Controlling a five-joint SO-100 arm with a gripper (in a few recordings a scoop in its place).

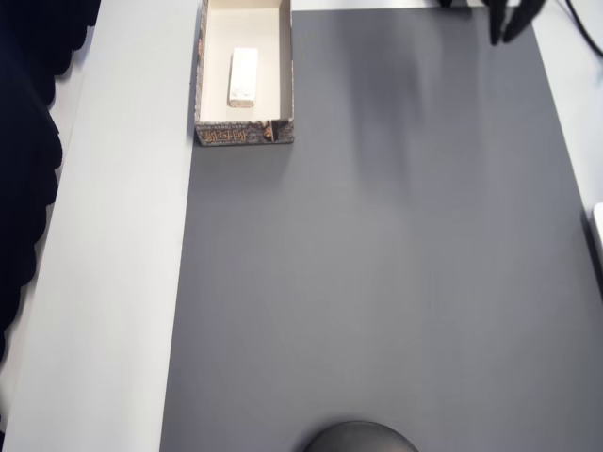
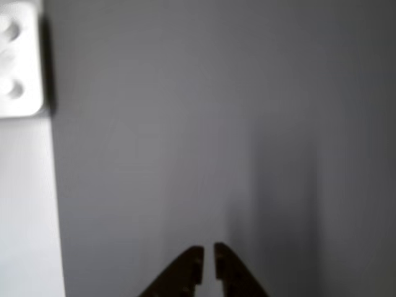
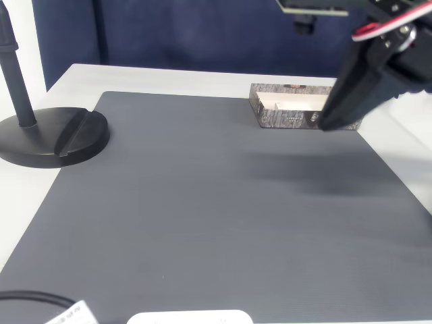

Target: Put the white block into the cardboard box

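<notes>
In the overhead view the white block (image 1: 243, 76) lies flat inside the cardboard box (image 1: 243, 135), which sits at the top left corner of the grey mat. The box's patterned brown wall (image 3: 283, 116) also shows in the fixed view, partly behind the arm; the block is partly visible there. My gripper (image 1: 504, 36) hangs above the mat's top right corner, well away from the box and holding nothing. In the wrist view its dark fingertips (image 2: 208, 265) are almost touching, with bare mat below. The fixed view shows the gripper (image 3: 325, 125) raised in front of the box's right end.
A dark grey mat (image 1: 377, 264) covers most of the white table. A black round stand base (image 3: 54, 135) with a pole sits at the mat's left in the fixed view. A white plate with holes (image 2: 18, 62) lies off the mat's edge.
</notes>
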